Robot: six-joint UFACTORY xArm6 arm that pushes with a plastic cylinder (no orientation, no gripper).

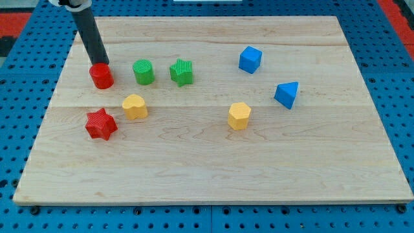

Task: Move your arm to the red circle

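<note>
Clawless rod, my tip [101,64] touching red circle [101,76], green circle [143,72] beside, red star [101,124] below, path unobstructed

the rod [90,35] runs out past the view's top edge, so its upper end and the arm that carries it are cut off. my tip [101,63] meets the back top edge of the red circle [101,76]; the very end cannot be told apart from the block's rim, nor whether it touches. the tabletop [213,175] has its bottom corners in view a little above the view's bottom edge. the blue pegboard [19,52] around it is cut off on all sides.
</note>
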